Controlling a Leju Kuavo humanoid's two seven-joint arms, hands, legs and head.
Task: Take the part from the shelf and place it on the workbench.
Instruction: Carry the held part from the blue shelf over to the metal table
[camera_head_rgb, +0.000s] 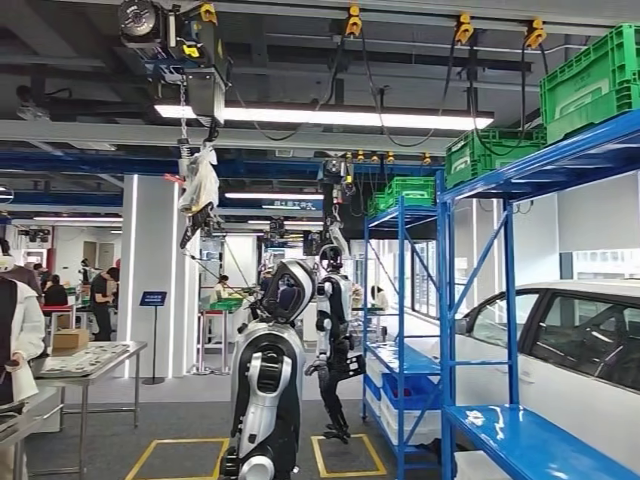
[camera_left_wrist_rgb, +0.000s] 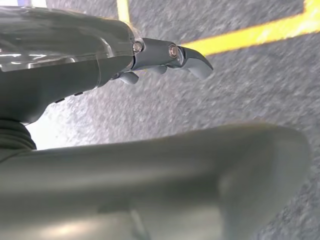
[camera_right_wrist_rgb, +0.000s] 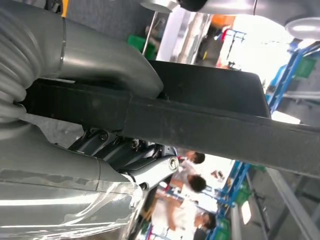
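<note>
In the right wrist view my right hand (camera_right_wrist_rgb: 81, 167) grips a long flat black part (camera_right_wrist_rgb: 211, 112); the grey thumb (camera_right_wrist_rgb: 113, 62) lies across one face and the darker fingers (camera_right_wrist_rgb: 151, 167) curl under the other. My left hand (camera_left_wrist_rgb: 124, 175) hangs over the grey floor, fingers (camera_left_wrist_rgb: 170, 52) stretched out and apart from the thumb, holding nothing. In the head view a blue shelf (camera_head_rgb: 483, 300) stands at the right and a metal workbench (camera_head_rgb: 90, 360) at the left.
Two other humanoid robots (camera_head_rgb: 269, 385) (camera_head_rgb: 334, 330) stand ahead on yellow floor squares (camera_head_rgb: 177, 455). Behind the shelf is a white car (camera_head_rgb: 581, 340). Green crates (camera_head_rgb: 589, 75) sit on top of the shelf. People (camera_head_rgb: 19, 330) stand at the left. A hoist (camera_head_rgb: 198, 185) hangs overhead.
</note>
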